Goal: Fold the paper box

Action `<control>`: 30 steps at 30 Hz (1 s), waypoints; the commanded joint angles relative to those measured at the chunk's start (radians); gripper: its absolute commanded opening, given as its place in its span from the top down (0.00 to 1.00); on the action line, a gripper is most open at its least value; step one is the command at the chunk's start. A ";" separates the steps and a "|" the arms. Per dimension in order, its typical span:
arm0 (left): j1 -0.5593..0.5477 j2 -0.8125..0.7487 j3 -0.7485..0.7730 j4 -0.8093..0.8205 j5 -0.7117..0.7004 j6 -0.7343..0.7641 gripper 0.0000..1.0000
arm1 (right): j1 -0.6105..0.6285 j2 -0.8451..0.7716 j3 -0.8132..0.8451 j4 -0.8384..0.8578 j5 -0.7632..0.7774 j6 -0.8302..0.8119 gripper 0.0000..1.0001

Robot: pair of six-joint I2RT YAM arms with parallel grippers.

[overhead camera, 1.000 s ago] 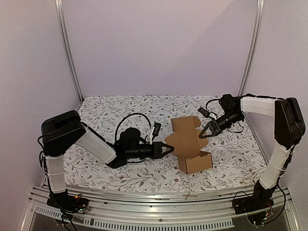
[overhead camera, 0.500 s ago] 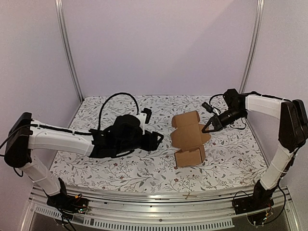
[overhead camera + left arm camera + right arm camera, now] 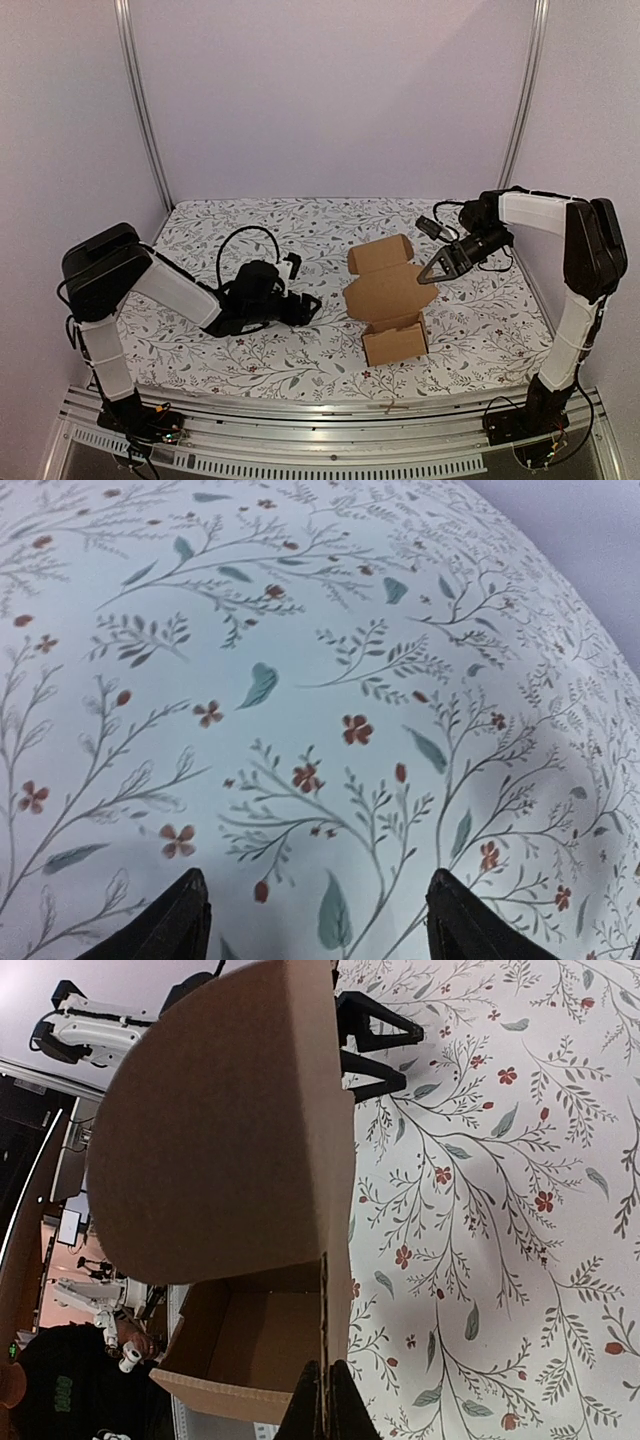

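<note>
The plain brown cardboard paper box is seen just right of the centre of the overhead view, lying on the white tablecloth printed with leafy twigs and small red flowers. It is only partly formed: an open-topped carton body is raised at its lower end, and flat panels are spread toward the upper part of the frame. The black two-finger right gripper is clenched on the box's right-hand edge. In the right wrist view a thin cardboard edge is seen pinched between the fingertips at the bottom centre, with a large rounded flap standing up in the upper left. The black left gripper is held low to the left of the box, apart from it. Its fingers are released and spread wide, and only cloth is seen between them in its wrist view. The risk is judged to lie in that single thin pinch. If the flap is swung over while the carton body is unsupported, the light box could be dragged or tipped across the cloth, or the flap could be creased off its score line. A slip out of the pinch is also possible, since little cardboard appears to be gripped.
</note>
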 commanded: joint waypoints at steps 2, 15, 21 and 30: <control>-0.004 0.102 0.038 0.415 0.321 0.024 0.25 | 0.002 0.005 0.013 -0.036 -0.021 -0.051 1.00; -0.042 0.211 0.076 0.687 0.721 -0.063 0.22 | 0.002 -0.012 -0.022 0.079 0.029 0.066 1.00; -0.052 0.272 0.131 0.700 0.632 -0.153 0.28 | 0.003 -0.032 -0.048 0.142 0.050 0.135 1.00; -0.058 0.393 0.201 0.903 0.681 -0.351 0.54 | 0.015 -0.067 -0.096 0.287 0.165 0.274 1.00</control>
